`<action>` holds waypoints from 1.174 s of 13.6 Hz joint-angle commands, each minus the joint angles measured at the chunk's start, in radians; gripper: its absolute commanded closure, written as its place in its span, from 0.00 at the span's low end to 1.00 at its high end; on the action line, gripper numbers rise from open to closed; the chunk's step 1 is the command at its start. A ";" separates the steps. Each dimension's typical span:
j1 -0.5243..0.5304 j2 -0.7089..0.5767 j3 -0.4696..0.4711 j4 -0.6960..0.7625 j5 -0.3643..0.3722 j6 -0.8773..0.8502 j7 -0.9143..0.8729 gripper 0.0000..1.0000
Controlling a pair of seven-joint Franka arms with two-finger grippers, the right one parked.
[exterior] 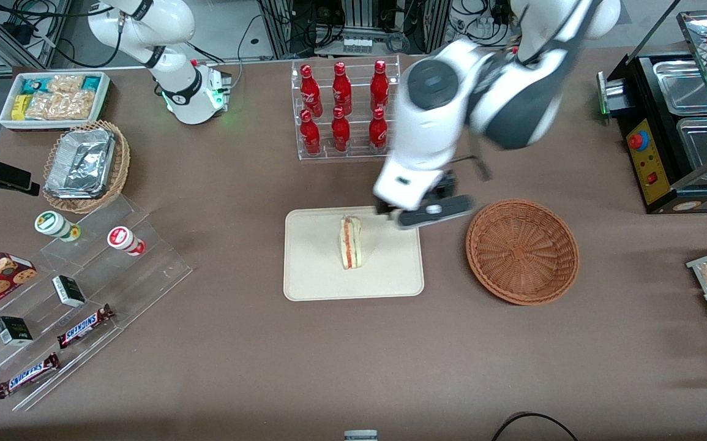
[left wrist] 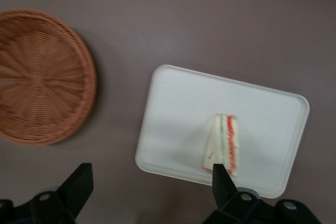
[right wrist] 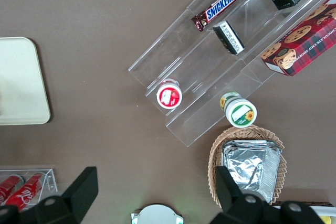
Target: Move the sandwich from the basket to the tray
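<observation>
The sandwich (exterior: 351, 243) (left wrist: 224, 145) rests on its edge in the middle of the cream tray (exterior: 316, 269) (left wrist: 178, 108), its red and green filling stripe facing up. The reddish-brown wicker basket (exterior: 521, 251) (left wrist: 42, 77) sits beside the tray, toward the working arm's end, with nothing in it. My gripper (exterior: 430, 211) (left wrist: 151, 171) hovers above the tray corner that is farther from the front camera and nearer the basket. It is open, holds nothing, and is clear of the sandwich. An edge of the tray (right wrist: 21, 82) also shows in the right wrist view.
A clear rack of red bottles (exterior: 344, 110) stands farther from the front camera than the tray. Toward the parked arm's end are a stepped acrylic shelf of snacks (exterior: 71, 306), a tan basket with foil containers (exterior: 87, 165) and a white snack bin (exterior: 53, 98). A black food warmer (exterior: 677, 122) stands toward the working arm's end.
</observation>
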 commanded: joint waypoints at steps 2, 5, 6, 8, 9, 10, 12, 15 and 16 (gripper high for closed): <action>0.133 -0.150 -0.009 -0.104 0.008 -0.080 0.170 0.00; 0.256 -0.239 -0.009 -0.129 -0.004 -0.172 0.394 0.00; 0.294 -0.271 -0.011 -0.158 -0.016 -0.173 0.458 0.00; 0.389 -0.332 -0.009 -0.228 -0.058 -0.166 0.613 0.00; 0.429 -0.355 -0.009 -0.245 -0.079 -0.167 0.684 0.00; 0.462 -0.368 -0.009 -0.253 -0.084 -0.176 0.739 0.00; 0.508 -0.395 -0.008 -0.276 -0.085 -0.181 0.824 0.00; 0.450 -0.394 0.087 -0.281 -0.085 -0.175 0.882 0.00; 0.428 -0.391 0.130 -0.275 -0.085 -0.170 0.884 0.00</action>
